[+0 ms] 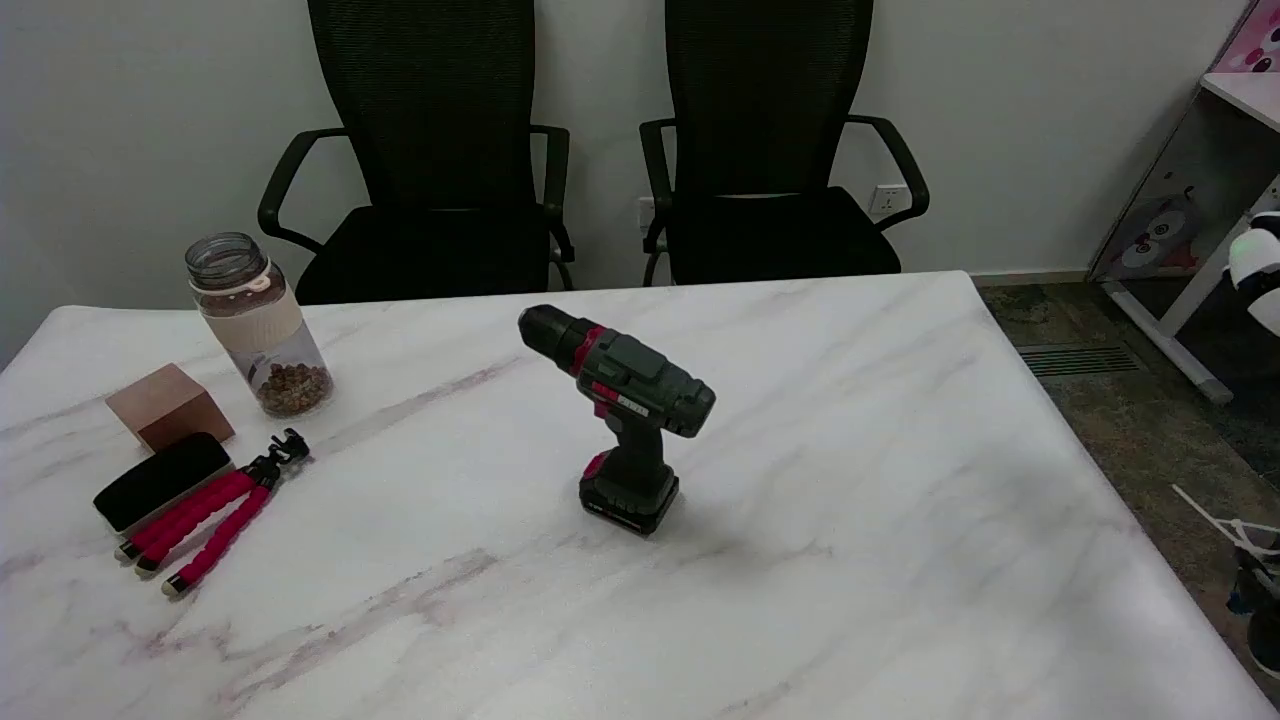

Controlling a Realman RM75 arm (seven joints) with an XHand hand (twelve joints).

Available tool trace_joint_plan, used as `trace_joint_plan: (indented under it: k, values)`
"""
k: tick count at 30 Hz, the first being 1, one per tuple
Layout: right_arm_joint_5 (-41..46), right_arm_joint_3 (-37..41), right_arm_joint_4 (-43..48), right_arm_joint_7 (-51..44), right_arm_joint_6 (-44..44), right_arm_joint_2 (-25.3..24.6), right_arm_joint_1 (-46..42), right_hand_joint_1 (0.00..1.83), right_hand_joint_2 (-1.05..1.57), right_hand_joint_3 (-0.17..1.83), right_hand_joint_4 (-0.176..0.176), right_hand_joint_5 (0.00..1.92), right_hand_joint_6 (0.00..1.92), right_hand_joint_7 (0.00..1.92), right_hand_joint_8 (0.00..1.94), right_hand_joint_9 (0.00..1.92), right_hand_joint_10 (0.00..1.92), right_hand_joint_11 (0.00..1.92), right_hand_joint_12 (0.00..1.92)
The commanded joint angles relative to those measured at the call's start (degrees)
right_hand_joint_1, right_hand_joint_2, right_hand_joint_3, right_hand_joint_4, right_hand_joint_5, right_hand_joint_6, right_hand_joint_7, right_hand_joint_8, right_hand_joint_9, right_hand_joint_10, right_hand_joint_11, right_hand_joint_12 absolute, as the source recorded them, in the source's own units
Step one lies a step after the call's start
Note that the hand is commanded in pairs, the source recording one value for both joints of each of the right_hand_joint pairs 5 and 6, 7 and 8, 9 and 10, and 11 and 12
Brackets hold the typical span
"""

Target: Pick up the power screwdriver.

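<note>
Power screwdriver [625, 415] stands upright mid-table [900, 480], bare marble on all sides; right & near approaches open. Obstacles grouped far left, well apart from it: jar [258, 325], wooden block [168, 405], black eraser [162, 480], red mini tripod [210, 510]. Two chairs [600, 150] behind far edge.

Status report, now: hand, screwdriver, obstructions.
Right hand partly in view at the right edge. Screwdriver upright on its battery base, mid-table, untouched. Nothing near it; jar, block, tripod far off at the picture's left.
</note>
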Motion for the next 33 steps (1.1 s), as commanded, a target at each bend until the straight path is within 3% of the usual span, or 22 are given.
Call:
trace_joint_plan:
  k: [1, 10, 19, 33]
  values:
    - [-10.4, -1.3, 0.3, 10.1, -3.6, -1.5, -5.3, 0.85, 0.55, 0.96, -0.176, 0.79, 0.79, 0.79, 0.79, 0.68, 0.68, 0.85, 0.85]
    - [-14.5, -1.3, 0.1, 8.6, -4.7, -1.6, -5.8, 0.85, 0.54, 0.95, -0.176, 0.79, 0.79, 0.79, 0.79, 0.69, 0.69, 0.85, 0.85]
    - [-36.1, -1.3, -0.8, -20.0, 4.7, -0.3, -0.5, 0.91, 0.51, 0.9, -0.176, 0.75, 0.75, 0.75, 0.75, 0.68, 0.68, 0.84, 0.84]
    - [-44.5, -1.3, 7.9, -22.1, 10.4, 0.4, 2.1, 0.93, 0.57, 0.84, -0.176, 0.84, 0.84, 0.84, 0.84, 0.75, 0.75, 0.9, 0.9]
